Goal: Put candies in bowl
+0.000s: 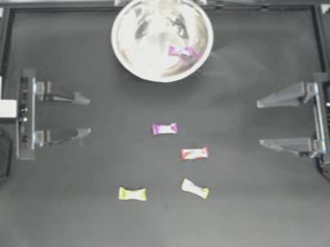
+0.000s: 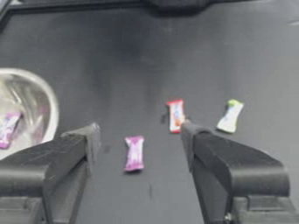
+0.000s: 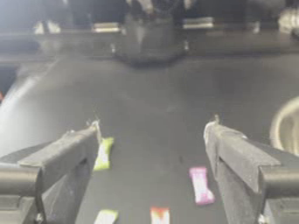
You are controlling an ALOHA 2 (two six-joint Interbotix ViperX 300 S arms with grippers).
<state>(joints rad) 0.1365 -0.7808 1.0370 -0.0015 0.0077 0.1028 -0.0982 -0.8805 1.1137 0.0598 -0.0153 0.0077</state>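
The shiny silvery bowl [image 1: 161,39] sits at the table's far edge, centre, with one pink candy [image 1: 182,52] inside it. On the table lie a purple candy [image 1: 164,128], a red-orange candy [image 1: 194,153], a yellow-green candy and a white candy with a green end. My left gripper [image 1: 82,116] is parked open at the left. My right gripper [image 1: 260,123] is parked open at the right. Neither holds anything. In the left wrist view the purple candy [image 2: 133,153] lies between my jaws, farther off on the table.
A raised rim [image 1: 161,6] runs along the table's far edge behind the bowl. Dark bare table surface [image 1: 77,217] lies in front of the candies and between the bowl and the purple candy.
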